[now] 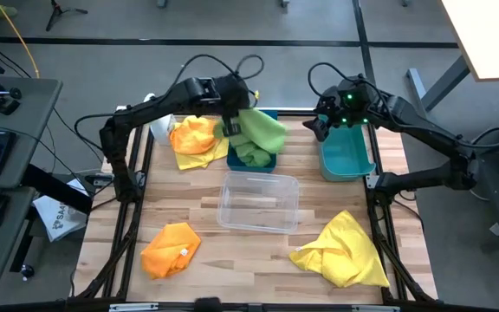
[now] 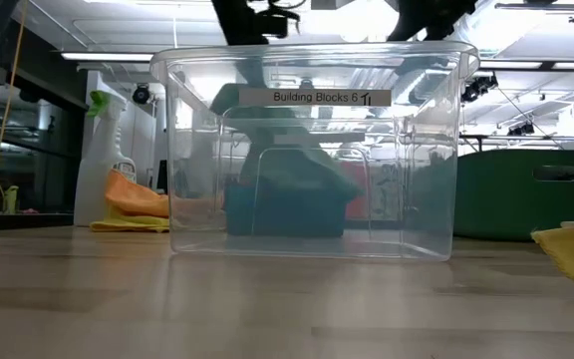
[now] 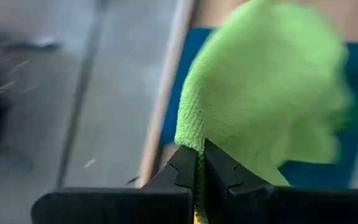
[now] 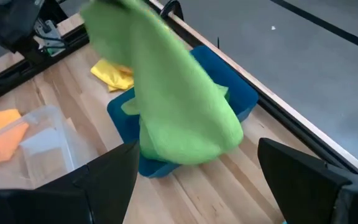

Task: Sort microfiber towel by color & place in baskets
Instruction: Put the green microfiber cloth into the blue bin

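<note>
My left gripper (image 3: 199,163) is pinching a lime green towel (image 3: 260,93), dangling right over the dark blue bin (image 1: 268,162); right gripper (image 4: 194,180) spread wide.

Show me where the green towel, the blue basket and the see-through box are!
green towel (image 4: 179,106): right wrist view, middle of the hanging cloth.
blue basket (image 4: 244,93): right wrist view, far corner of its rim.
see-through box (image 1: 286,186): high view, right rim.
</note>
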You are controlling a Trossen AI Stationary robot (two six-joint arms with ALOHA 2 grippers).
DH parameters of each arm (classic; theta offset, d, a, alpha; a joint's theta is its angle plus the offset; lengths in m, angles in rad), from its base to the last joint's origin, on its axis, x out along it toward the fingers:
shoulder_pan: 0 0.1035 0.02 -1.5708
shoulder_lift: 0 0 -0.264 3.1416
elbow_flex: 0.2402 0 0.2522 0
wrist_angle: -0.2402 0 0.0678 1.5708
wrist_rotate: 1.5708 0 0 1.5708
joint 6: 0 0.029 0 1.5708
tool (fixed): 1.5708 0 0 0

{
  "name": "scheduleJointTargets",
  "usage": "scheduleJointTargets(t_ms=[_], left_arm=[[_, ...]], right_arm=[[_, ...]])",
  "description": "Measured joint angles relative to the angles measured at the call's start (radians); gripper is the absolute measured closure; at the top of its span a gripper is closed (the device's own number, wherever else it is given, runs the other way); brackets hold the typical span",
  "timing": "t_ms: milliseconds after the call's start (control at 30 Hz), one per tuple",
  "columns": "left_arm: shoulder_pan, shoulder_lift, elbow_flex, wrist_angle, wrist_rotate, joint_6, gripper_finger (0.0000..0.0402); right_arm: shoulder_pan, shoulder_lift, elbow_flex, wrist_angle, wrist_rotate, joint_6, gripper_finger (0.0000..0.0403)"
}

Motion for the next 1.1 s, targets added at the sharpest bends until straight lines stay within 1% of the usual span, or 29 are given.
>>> scheduleJointTargets(t_ms=[67, 100, 233, 300, 367, 467, 500, 567, 767, 800, 833, 967, 1000, 1033, 1100], left_arm=[[0.019, -0.013, 0.0, -0.002, -0.092, -0.041, 0.0401], [0.032, -0.022, 0.0, -0.011, -0.118, -0.061, 0.0401], [0.075, -0.057, 0.0, -0.023, -0.13, -0.133, 0.0401], [0.083, -0.077, 0.0, -0.02, -0.113, -0.159, 0.0401], [0.084, -0.081, 0.0, 0.0, -0.074, -0.179, 0.0401], [0.07, -0.072, 0.0, 0.041, 0.035, -0.209, 0.0401], [0.055, -0.065, 0.0, 0.062, 0.057, -0.218, 0.0401], [0.025, -0.046, 0.001, 0.096, 0.076, -0.225, 0.0401], [-0.063, 0.051, 0.0, 0.117, 0.084, -0.226, 0.0401], [-0.074, 0.067, 0.0, 0.12, 0.107, -0.235, 0.0401], [-0.084, 0.082, 0.0, 0.126, 0.151, -0.248, 0.0401], [-0.112, 0.125, -0.001, 0.211, 0.486, -0.303, 0.0401], [-0.118, 0.129, -0.001, 0.239, 0.536, -0.308, 0.0401], [-0.128, 0.132, -0.001, 0.269, 0.563, -0.317, 0.0401], [-0.135, 0.132, 0.0, 0.308, 0.585, -0.317, 0.0401]], right_arm=[[0.0, -0.006, 0.0, 0.0, 0.003, 0.003, 0.0082], [0.0, -0.007, 0.0, 0.0, 0.003, 0.003, 0.0082], [0.0, -0.01, 0.0, -0.004, 0.003, 0.003, 0.0082], [0.0, -0.01, 0.0, -0.004, 0.006, 0.004, 0.0082], [0.0, -0.01, 0.0, -0.003, 0.012, 0.003, 0.0082], [0.0, -0.01, 0.0, -0.003, 0.029, 0.003, 0.0082], [0.0, -0.01, 0.0, -0.003, 0.03, 0.003, 0.0082], [0.0, -0.01, 0.0, -0.003, 0.03, 0.004, 0.0082], [0.0, -0.01, 0.0, -0.003, 0.03, 0.007, 0.0082], [0.0, -0.01, 0.0, -0.003, 0.03, 0.008, 0.0082], [0.0, -0.01, 0.0, -0.002, 0.03, 0.012, 0.0082], [0.0, -0.01, 0.0, 0.004, 0.03, 0.022, 0.0082], [0.0, -0.01, 0.0, 0.004, 0.03, 0.022, 0.0082], [0.0, -0.01, 0.0, 0.005, 0.03, 0.023, 0.0082], [0.0, -0.01, 0.0, 0.005, 0.03, 0.022, 0.0082]])
